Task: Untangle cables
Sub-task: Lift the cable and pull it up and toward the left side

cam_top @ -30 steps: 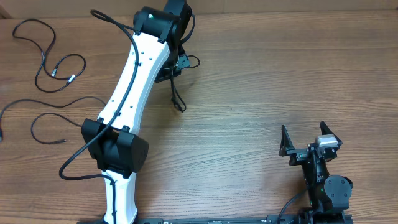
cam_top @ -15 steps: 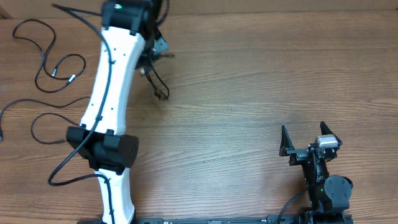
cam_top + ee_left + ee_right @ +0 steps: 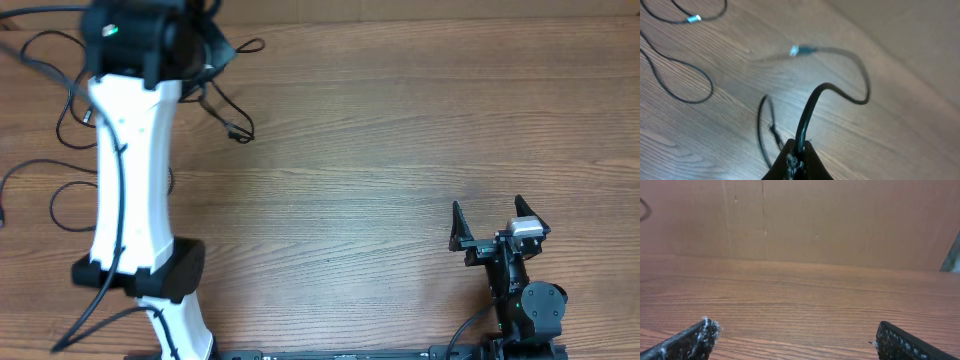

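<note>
The wooden table (image 3: 420,130) offered wide open room across its middle and right. The left arm (image 3: 125,170) reached into the far left corner, close to the back edge. There the left gripper (image 3: 796,152) was pinched tight on one black cable (image 3: 812,102), which rose from its fingertips, arched over and ran to a blurred silver plug (image 3: 795,50). More thin loose cables (image 3: 58,205) curled in separate loops nearby. The right gripper (image 3: 488,212) sat near right, jaws wide, holding nothing.
</note>
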You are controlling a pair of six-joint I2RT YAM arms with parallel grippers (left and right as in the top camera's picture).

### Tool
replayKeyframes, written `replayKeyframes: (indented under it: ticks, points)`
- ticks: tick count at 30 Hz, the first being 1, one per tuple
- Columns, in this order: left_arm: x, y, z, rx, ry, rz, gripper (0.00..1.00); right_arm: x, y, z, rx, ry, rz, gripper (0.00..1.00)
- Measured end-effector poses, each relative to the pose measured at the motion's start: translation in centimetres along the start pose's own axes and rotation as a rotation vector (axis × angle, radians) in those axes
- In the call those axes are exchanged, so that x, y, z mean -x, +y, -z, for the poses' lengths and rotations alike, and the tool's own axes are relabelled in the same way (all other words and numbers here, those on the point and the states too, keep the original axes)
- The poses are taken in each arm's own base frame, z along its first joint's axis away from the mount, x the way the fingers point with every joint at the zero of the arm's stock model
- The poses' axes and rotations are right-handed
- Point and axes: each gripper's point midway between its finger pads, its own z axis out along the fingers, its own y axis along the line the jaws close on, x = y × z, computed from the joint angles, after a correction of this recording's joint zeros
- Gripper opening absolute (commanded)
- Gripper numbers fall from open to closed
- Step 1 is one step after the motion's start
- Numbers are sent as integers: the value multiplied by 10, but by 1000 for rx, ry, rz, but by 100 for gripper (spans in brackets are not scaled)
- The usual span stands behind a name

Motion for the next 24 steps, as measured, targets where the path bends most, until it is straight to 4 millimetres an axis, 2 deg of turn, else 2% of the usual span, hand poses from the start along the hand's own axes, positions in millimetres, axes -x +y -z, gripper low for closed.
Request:
replayKeyframes:
  ticks: [2,7,10,13,17,19,21,24]
  points:
    - [8,8,19,-21,-37,26,4,0,0,0,0,0,0,100]
    - [24,29,46,-39,-103,68,4,0,0,0,0,0,0,100]
    - [33,44,53,-26,-125,78,4,0,0,0,0,0,0,100]
    - [37,65,51,18,-120,96,4,0,0,0,0,0,0,100]
    - [33,100,44,101,-81,135,4,0,0,0,0,0,0,100]
    - [24,124,44,151,-56,164,4,0,0,0,0,0,0,100]
    - [19,144,52,184,-65,198,4,0,0,0,0,1,0,100]
    - [14,174,73,213,-105,263,4,0,0,0,0,0,0,100]
